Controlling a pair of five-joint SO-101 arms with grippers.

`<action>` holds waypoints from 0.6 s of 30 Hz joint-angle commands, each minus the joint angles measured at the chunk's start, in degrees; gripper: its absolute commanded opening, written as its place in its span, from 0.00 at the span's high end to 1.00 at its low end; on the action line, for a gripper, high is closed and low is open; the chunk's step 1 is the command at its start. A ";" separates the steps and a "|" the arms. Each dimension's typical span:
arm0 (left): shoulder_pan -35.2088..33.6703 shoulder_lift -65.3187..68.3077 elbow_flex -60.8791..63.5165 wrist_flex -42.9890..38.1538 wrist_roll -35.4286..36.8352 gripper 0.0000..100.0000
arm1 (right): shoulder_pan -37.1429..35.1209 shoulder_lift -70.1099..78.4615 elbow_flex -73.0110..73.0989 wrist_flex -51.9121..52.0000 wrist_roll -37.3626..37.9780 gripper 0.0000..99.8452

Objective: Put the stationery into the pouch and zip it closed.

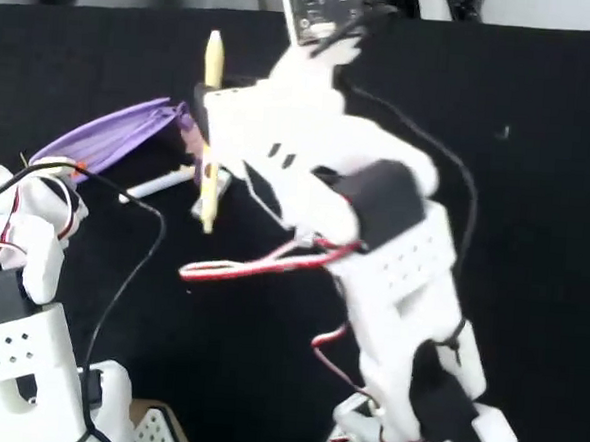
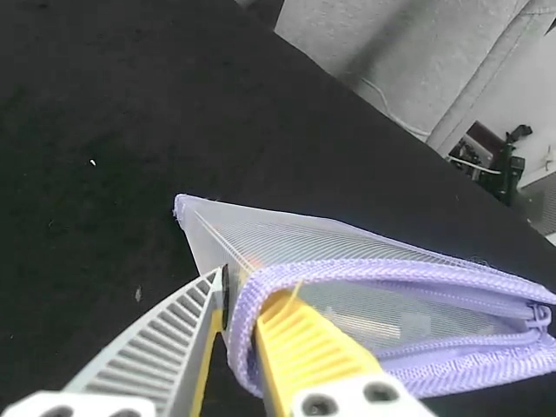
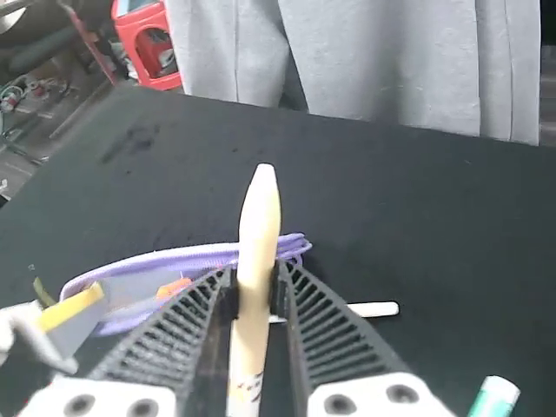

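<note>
The purple-trimmed, see-through pouch [image 1: 110, 135] is held up at an angle over the black table, and something orange shows inside it. My left gripper [image 2: 243, 291] is shut on the pouch's [image 2: 365, 278] zipper edge, one finger inside and one outside. My right gripper [image 3: 256, 276] is shut on a cream pen [image 3: 259, 208] that stands upright. In the high view that pen [image 1: 214, 61] hangs just beside the pouch's open end, with the right gripper [image 1: 212, 141] around its middle. The pouch [image 3: 156, 274] lies just beyond the pen in the right wrist view.
A white pen [image 1: 162, 185] lies on the table under the pouch's open end. A green-capped marker [image 3: 491, 395] lies near the right gripper. Red and black cables [image 1: 262, 264] hang from the right arm. The table's far edge [image 1: 487, 24] runs along the back.
</note>
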 commanded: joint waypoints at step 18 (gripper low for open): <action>0.84 -0.70 -2.42 -1.76 0.62 0.97 | 0.79 -22.46 56.31 -77.27 1.05 0.99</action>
